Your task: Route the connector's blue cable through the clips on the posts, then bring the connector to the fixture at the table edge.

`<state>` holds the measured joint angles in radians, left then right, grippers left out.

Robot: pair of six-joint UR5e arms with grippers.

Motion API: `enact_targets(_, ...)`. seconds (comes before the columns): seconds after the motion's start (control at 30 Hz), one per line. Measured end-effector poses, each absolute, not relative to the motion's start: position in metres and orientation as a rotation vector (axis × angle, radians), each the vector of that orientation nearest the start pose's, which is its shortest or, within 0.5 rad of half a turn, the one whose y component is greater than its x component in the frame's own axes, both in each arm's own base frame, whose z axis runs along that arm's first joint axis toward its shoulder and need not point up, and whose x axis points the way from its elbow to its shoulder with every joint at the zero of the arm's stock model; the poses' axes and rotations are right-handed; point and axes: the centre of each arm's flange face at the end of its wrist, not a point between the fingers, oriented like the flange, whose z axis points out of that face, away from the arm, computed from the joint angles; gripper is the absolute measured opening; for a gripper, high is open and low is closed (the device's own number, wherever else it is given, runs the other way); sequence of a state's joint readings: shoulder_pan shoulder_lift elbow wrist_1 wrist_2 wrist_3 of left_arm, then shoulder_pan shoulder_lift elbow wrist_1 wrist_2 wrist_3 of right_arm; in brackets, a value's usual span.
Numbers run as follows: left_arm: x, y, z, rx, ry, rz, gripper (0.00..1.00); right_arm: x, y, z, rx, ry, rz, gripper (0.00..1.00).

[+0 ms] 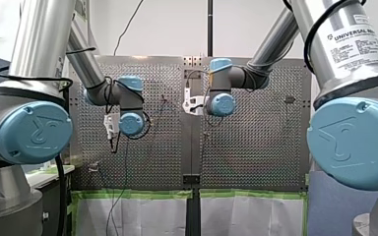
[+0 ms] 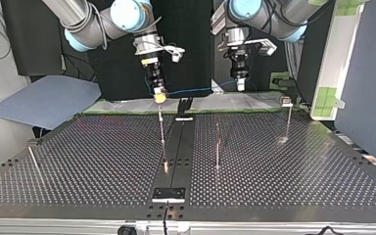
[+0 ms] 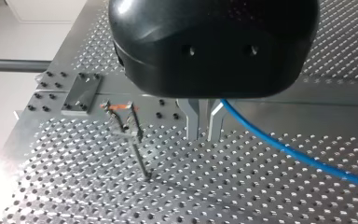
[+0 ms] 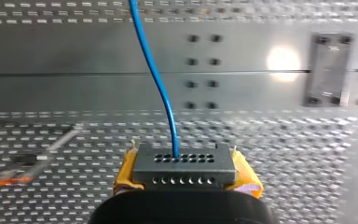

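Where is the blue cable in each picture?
Front view: too thin to pick out for sure.
Top view: blue cable stretched from my right gripper to my left gripper.
Left wrist view: blue cable runs away from my left gripper.
Right wrist view: blue cable rises from the plug in my right gripper.
Shared landmark: the smooth strip down the table's middle.

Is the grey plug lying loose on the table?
No, my right gripper clamps the grey connector between its yellow pads.
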<state>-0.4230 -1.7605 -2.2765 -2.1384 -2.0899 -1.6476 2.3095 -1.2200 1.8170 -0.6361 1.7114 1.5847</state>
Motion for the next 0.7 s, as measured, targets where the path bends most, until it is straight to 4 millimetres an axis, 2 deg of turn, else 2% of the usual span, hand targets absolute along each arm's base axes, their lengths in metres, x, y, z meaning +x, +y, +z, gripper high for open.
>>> enact_targets(0.23,0.379,-0.252,0.196,-0.165,1.446,-0.059,0.13,0.466,-0.352,0.285,1.529,-0.838,1.724,0.0)
enact_targets(0.33,0.389,-0.253,0.193,-0.163,1.458,-0.057,0.13,0.464,-0.357,0.292,1.516,-0.835,1.733,0.0)
enact_targets(0.5,0.404,-0.253,0.192,-0.178,1.459,-0.062,0.13,0.462,-0.369,0.286,1.523,-0.845,1.718,0.0)
enact_targets(0.7,0.422,-0.253,0.203,-0.195,1.442,-0.075,0.13,0.464,-0.382,0.268,1.542,-0.857,1.701,0.0)
